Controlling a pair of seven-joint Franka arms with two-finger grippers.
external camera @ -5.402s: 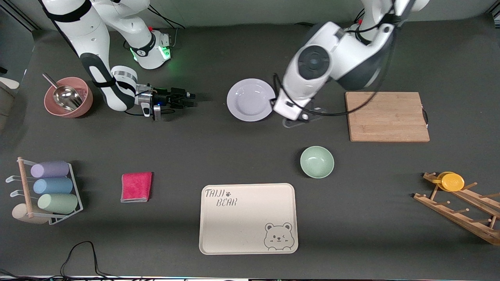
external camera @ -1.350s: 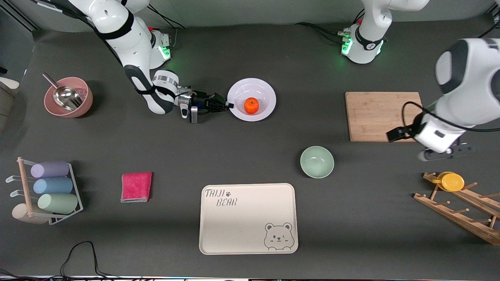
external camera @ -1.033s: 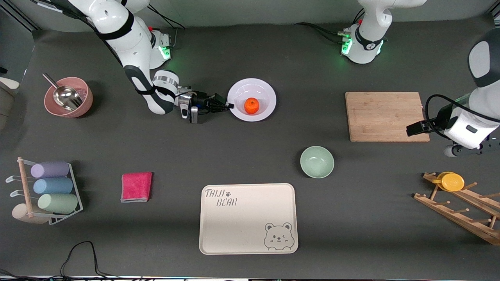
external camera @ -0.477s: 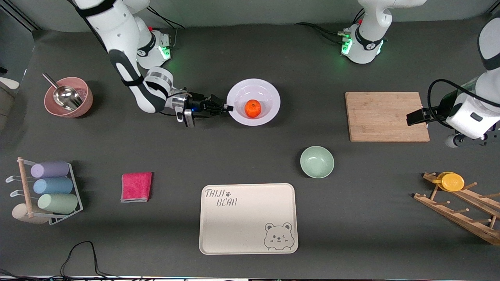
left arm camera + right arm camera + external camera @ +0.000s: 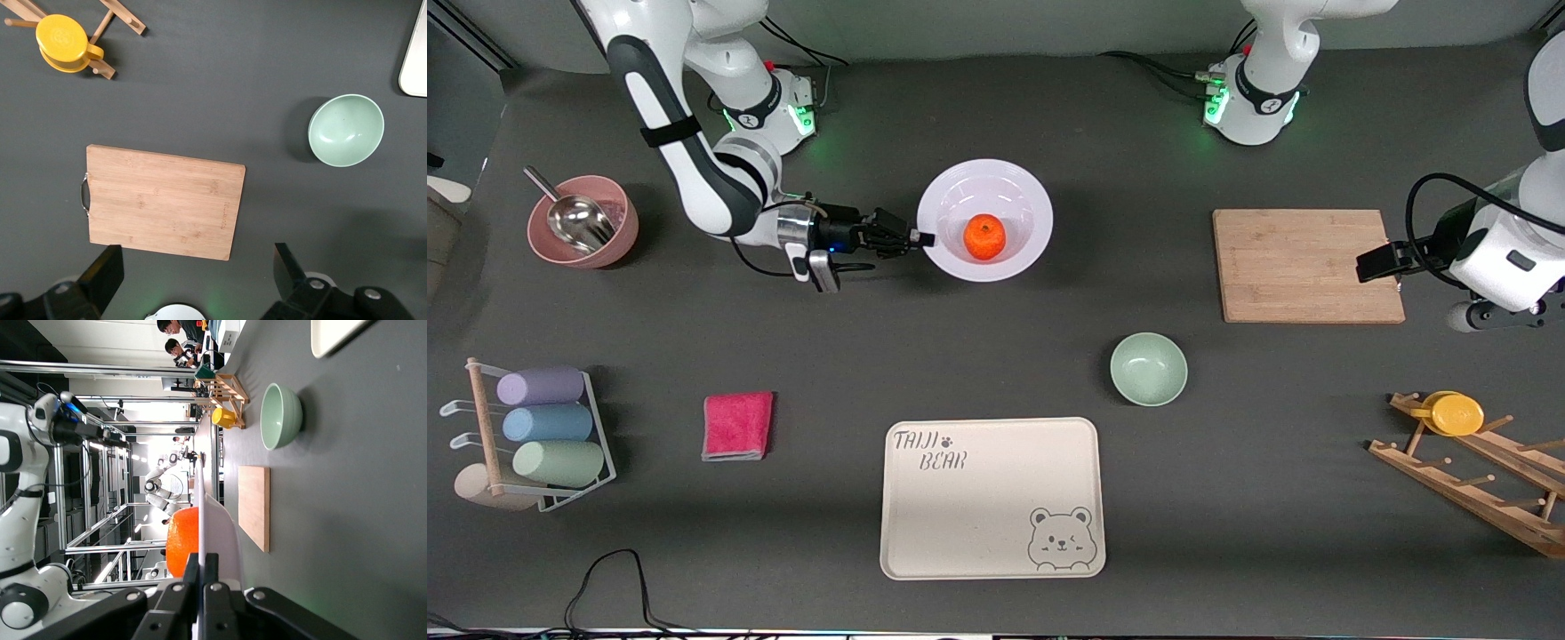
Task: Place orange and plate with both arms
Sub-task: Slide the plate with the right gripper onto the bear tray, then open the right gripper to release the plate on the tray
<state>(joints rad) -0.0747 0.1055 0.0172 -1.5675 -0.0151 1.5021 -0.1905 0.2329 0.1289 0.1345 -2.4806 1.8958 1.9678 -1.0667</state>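
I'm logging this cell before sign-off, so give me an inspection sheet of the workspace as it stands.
Surface: dark grey table.
Job's things: orange sits in the plate, which the right pincer holds lifted by its rim.
Clutter: green bowl, board, bear tray, pink cloth, pink bowl with scoop, cup rack, wooden rack with yellow cup.
Pincers: right pincer shut on the plate's rim; left pincer open, empty, over the board's end.
Cables: black cable at the table's near edge.
Surroundings: people at desks in the right wrist view.
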